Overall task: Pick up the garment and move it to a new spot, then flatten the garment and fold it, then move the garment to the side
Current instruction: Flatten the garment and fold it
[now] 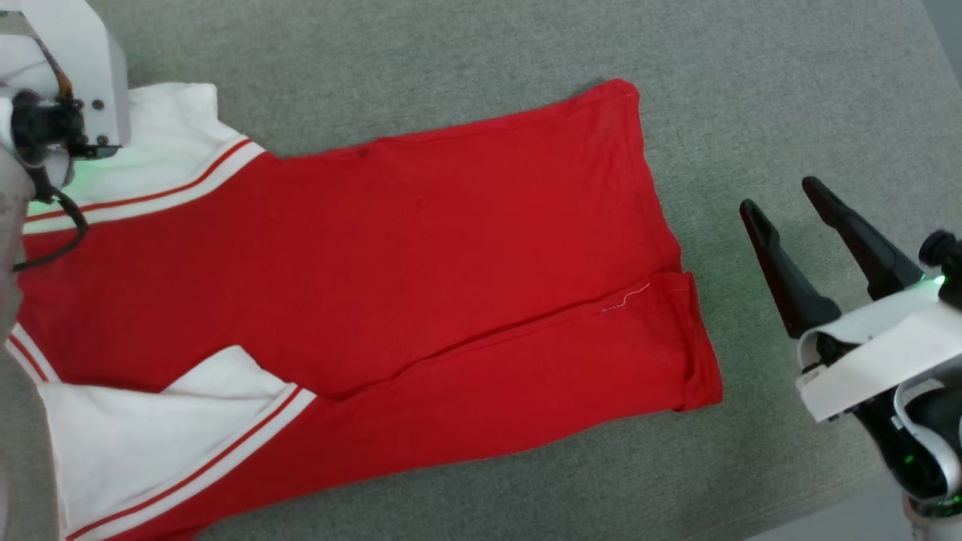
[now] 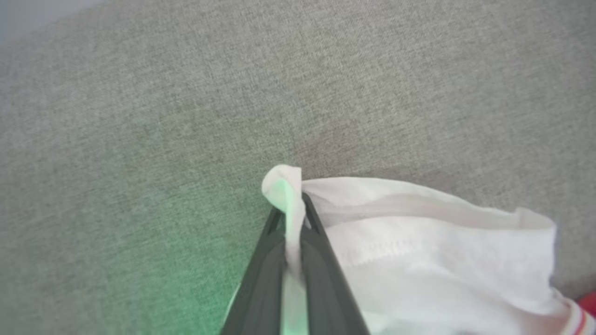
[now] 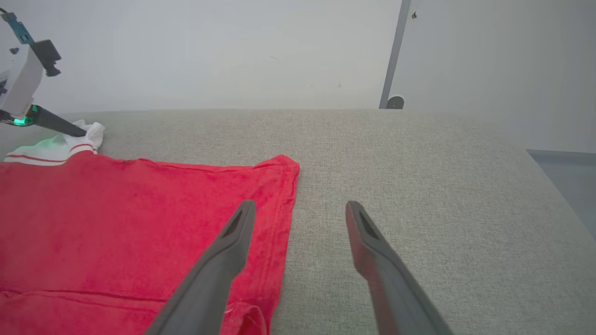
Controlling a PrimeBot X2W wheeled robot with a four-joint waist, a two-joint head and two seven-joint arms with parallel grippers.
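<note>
Close to the lens in the left wrist view, the left gripper [image 2: 292,215] has its two dark jaws pressed together on a fold of white sleeve cloth. A small tuft of the cloth pokes out past their tips, washed in green light. The sleeve belongs to the garment [image 1: 421,248], a red jersey T-shirt with white short sleeves and red-and-white striped trim. It lies spread out on a grey fabric-covered bench [image 1: 751,90].

In the head view the garment's long axis runs across the picture from the robot's left to its right, tilted a little so the right end sits farther from the robot. The shoulders and both white sleeves point to the robot's left, and the straight hem points to its right. The side facing up is plain red cloth. The garment's near long edge is folded over onto the body, leaving a long crease that runs toward the hem. A short loose white thread [image 1: 627,298] lies on the seam there. The pinched sleeve is the one at the garment's far left corner.

The right gripper [image 1: 782,197] is just beside the garment's hem end, over bare bench, its jaws spread wide with nothing between them. In the right wrist view one jaw crosses the red hem corner and the other crosses bare grey. Neither touches the surface.
</note>
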